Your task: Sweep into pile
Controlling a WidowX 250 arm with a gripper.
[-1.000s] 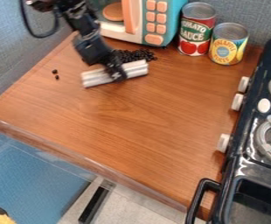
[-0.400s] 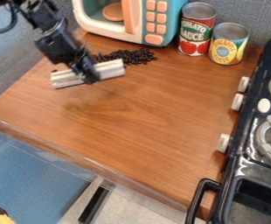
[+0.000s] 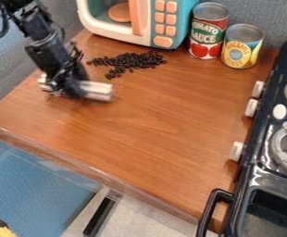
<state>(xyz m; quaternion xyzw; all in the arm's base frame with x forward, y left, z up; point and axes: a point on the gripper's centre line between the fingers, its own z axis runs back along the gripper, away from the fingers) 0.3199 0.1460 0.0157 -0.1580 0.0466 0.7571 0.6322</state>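
While the gripper holds the pale sweeping bar near the dark beans spread before the toy microwave, a tilted or hurried push could skip the straggling ones or scatter them across the counter.

bright, even light | faint soft shadow on counter | glints on stove

Beans, it seems, lie before the microwave, cans right of it
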